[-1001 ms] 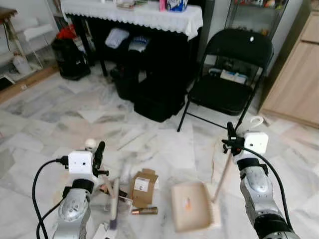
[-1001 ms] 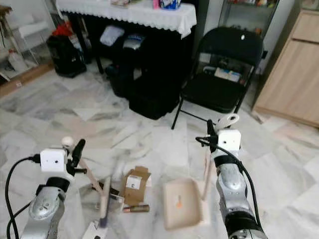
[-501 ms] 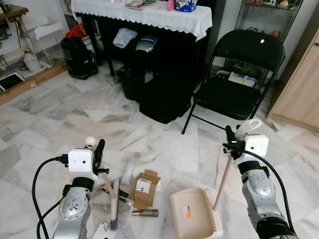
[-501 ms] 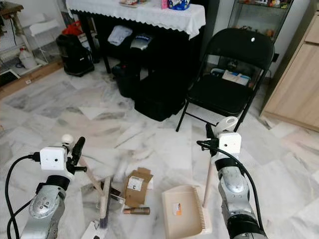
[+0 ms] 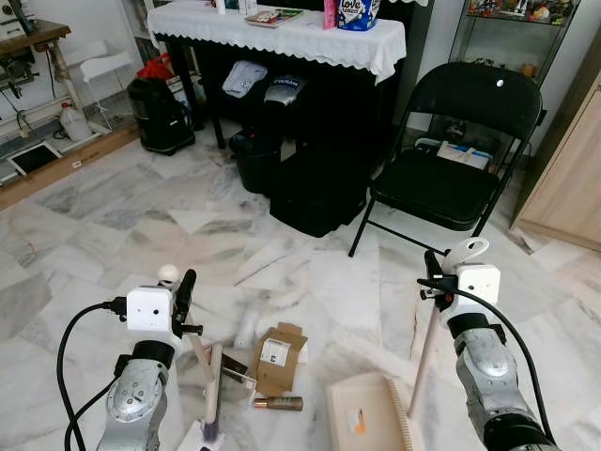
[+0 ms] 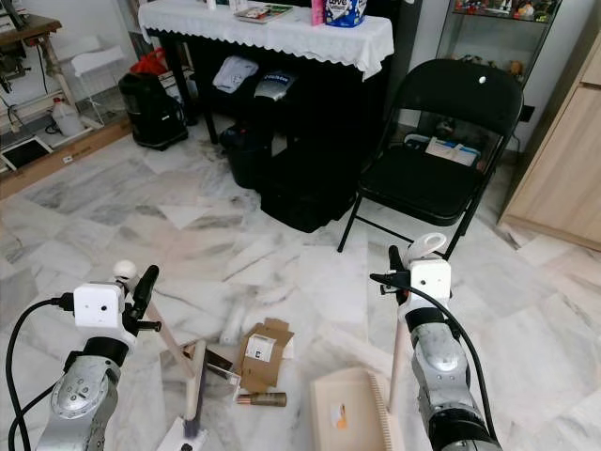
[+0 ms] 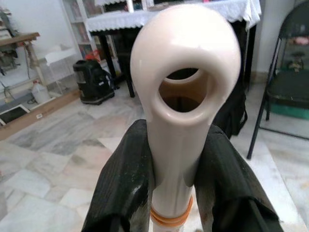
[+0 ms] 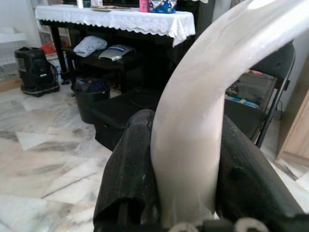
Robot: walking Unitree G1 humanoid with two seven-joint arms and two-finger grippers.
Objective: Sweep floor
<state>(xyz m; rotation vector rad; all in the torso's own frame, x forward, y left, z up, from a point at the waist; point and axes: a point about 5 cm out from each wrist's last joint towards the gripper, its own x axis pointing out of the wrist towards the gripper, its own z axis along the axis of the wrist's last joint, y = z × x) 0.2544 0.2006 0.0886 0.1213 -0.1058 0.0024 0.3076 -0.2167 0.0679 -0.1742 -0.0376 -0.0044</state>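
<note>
Marble floor (image 5: 103,225), white with grey veins, carries a small scatter of litter between the two arms: a flattened brown cardboard box (image 5: 275,355), a small brown bottle (image 5: 275,403) lying on its side just beside it, and a pale crumpled scrap (image 5: 246,329) nearer the table. The left gripper (image 7: 169,193) is raised at the lower left, wrist bent upward, its black fingers (image 7: 120,183) clamped on the cream looped handle of a hand broom (image 7: 186,92); the broom's wooden stick (image 5: 200,357) slants down to the floor beside the box. The right gripper (image 8: 186,193) is held up at the lower right, fingers (image 8: 128,169) pinched on the cream handle of an upright dustpan (image 8: 212,96); its pale wooden pole (image 5: 423,352) drops to the beige pan (image 5: 368,418), which sits on the floor just right of the bottle. Ahead, open marble lies between the litter and a black table with a white lace-edged cloth (image 5: 282,33), with dark bags (image 5: 310,188) stowed under it. A black folding chair (image 5: 451,141) stands to the right front, a light wooden cabinet (image 5: 563,160) along the right edge, and a black bin (image 5: 160,113) at the left.
</note>
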